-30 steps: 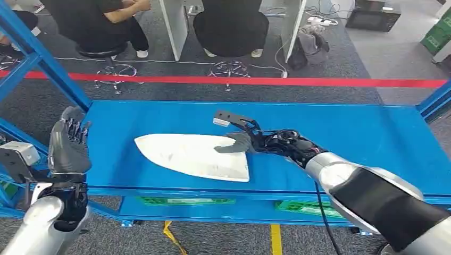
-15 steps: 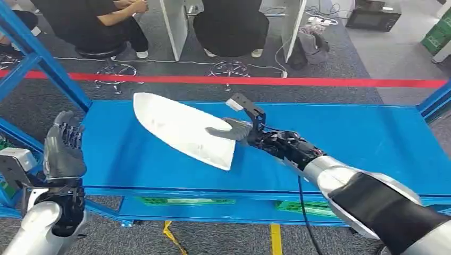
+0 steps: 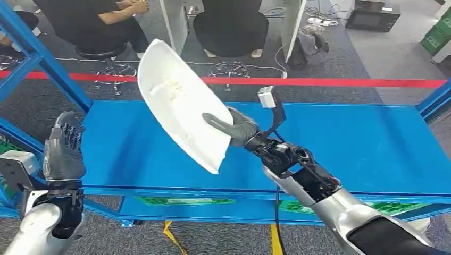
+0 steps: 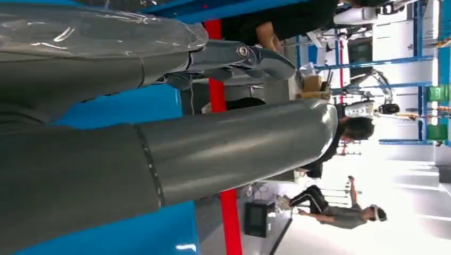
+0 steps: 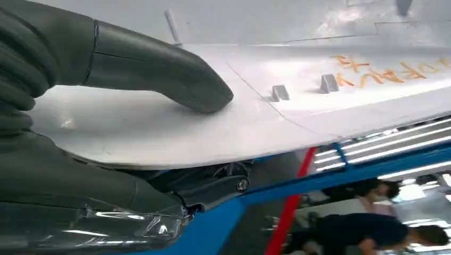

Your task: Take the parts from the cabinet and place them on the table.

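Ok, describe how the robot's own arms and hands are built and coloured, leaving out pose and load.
Both arms are silver metal tubes. The right arm has a black sleeve section near the bottom edge, exposed dark joints and a black cable hanging from the wrist. A small white-tipped camera bracket stands above the right robot hand, which is grey with a thick thumb. The left robot hand is grey with darker fingers and a glossy ribbed cover.
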`<state>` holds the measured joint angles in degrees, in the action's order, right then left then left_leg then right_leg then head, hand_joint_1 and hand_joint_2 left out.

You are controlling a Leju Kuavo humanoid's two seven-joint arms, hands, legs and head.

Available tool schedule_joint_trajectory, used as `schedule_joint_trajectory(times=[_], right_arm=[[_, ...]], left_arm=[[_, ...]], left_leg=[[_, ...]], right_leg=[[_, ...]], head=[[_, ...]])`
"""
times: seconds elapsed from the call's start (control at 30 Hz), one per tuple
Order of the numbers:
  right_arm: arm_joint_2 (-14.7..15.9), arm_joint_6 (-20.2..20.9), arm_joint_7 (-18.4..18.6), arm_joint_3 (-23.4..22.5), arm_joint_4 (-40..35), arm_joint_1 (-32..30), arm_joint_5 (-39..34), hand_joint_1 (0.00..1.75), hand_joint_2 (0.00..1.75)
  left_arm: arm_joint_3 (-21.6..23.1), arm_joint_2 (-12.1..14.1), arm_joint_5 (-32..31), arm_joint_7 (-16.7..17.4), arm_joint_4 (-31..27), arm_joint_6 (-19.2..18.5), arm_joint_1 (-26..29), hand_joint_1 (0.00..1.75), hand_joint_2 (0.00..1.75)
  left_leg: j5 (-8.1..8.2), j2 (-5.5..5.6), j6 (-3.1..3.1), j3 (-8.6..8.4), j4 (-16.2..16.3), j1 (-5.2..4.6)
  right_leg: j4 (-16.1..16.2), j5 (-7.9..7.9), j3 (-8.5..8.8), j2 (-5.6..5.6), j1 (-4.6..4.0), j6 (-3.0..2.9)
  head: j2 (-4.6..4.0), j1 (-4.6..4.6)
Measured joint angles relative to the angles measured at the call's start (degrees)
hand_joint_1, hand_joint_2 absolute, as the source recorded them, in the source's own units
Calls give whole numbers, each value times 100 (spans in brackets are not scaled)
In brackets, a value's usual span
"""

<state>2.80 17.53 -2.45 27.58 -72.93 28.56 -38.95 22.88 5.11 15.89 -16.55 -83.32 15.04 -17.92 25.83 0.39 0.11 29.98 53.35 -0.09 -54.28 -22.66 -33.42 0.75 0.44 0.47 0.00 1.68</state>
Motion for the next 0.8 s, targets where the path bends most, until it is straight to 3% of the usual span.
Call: schedule_joint_trajectory(times=[0.43, 0.8], right_arm=[[28, 142, -81, -350, -1264, -299, 26, 175, 175], [28, 229, -24, -359, -2173, -328, 161, 175, 175]], left_arm=[[-11, -31, -166, 57, -77, 33, 19, 0, 0], [-13, -33, -306, 55, -144, -28, 91, 0, 0]], left_leg=[[0, -1, 0, 2, 2, 0], [0, 0, 0, 2, 2, 0]], right_leg=[[-1, 1, -1, 3, -1, 2], [0, 1, 0, 1, -1, 2]], head=[[0, 0], [0, -2]])
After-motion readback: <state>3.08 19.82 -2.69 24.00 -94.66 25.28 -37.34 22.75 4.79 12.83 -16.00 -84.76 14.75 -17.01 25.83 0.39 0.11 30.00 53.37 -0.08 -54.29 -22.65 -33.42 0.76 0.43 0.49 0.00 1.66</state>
